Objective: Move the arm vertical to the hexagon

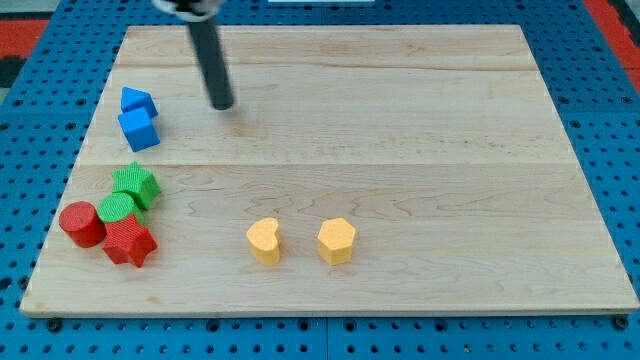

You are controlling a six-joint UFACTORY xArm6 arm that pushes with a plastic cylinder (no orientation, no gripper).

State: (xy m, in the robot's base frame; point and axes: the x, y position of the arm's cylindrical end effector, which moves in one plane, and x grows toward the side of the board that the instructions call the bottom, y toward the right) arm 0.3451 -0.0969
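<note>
In the camera view my tip [222,104], a bare rod with nothing to open or clamp, sits near the board's top, well up and to the view's left of the yellow hexagon [336,240], so lining up above it means sliding rightward.

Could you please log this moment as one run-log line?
my tip: upper left, touching nothing | yellow hexagon: lower centre, right of yellow heart | alignment: not yet
</note>
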